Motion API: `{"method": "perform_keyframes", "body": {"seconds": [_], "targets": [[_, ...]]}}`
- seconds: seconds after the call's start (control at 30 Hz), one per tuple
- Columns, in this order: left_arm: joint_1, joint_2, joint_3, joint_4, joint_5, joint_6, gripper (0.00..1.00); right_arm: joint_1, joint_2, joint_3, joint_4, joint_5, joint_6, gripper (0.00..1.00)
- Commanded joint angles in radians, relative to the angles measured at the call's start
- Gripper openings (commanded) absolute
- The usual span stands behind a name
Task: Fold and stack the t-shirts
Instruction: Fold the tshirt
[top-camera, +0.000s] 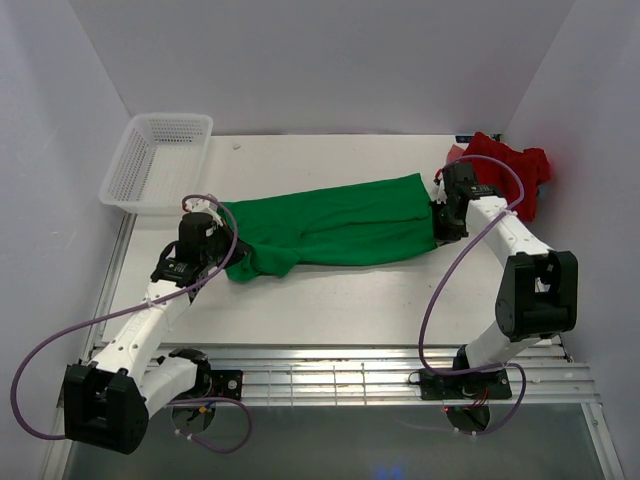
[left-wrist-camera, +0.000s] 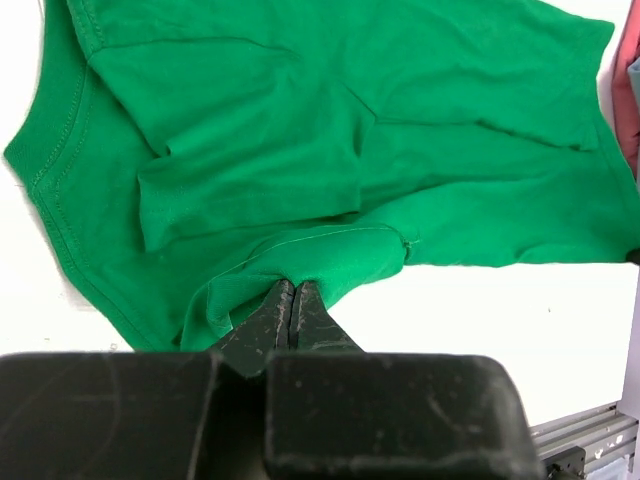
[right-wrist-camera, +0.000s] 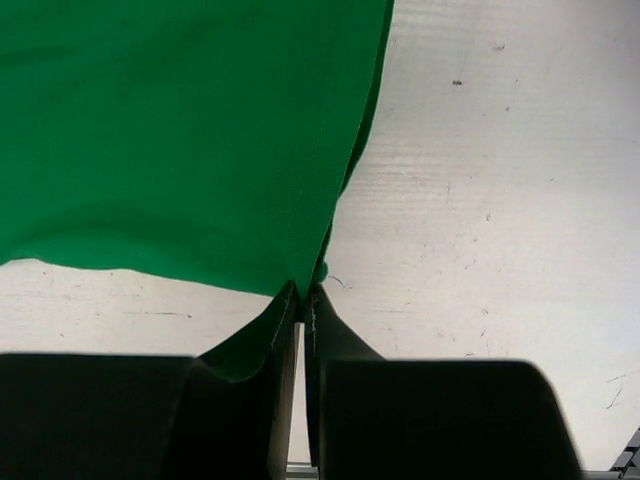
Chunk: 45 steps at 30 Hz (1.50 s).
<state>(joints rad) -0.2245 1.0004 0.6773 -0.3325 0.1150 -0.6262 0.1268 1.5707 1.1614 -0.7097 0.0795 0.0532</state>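
A bright green t-shirt lies stretched across the middle of the table, folded lengthwise. My left gripper is shut on its near-left edge; in the left wrist view the fingertips pinch a bunched fold of green t-shirt. My right gripper is shut on the shirt's right end; in the right wrist view the fingertips clamp the corner of the green t-shirt. A crumpled red t-shirt sits at the back right, behind the right arm.
A white mesh basket stands at the back left corner. White walls close in both sides and the back. A metal rail runs along the near table edge between the arm bases. Purple cables loop from both arms.
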Motion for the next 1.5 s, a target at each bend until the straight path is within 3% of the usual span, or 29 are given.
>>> {"method": "perform_keyframes", "body": {"seconds": [0.0,0.5,0.83,1.47], "targets": [[0.002,0.033,0.021,0.019,-0.001,0.008,0.00,0.005,0.061,0.095,-0.005,0.019,0.008,0.08],[0.010,0.274,0.186,0.101,-0.029,0.028,0.00,0.005,0.483,0.558,-0.111,0.025,-0.015,0.08],[0.034,0.337,0.251,0.105,-0.034,0.046,0.00,-0.001,0.621,0.806,-0.178,0.032,-0.033,0.08],[0.060,0.417,0.280,0.131,-0.008,0.062,0.00,-0.010,0.778,1.001,-0.182,0.115,-0.042,0.08]]}}
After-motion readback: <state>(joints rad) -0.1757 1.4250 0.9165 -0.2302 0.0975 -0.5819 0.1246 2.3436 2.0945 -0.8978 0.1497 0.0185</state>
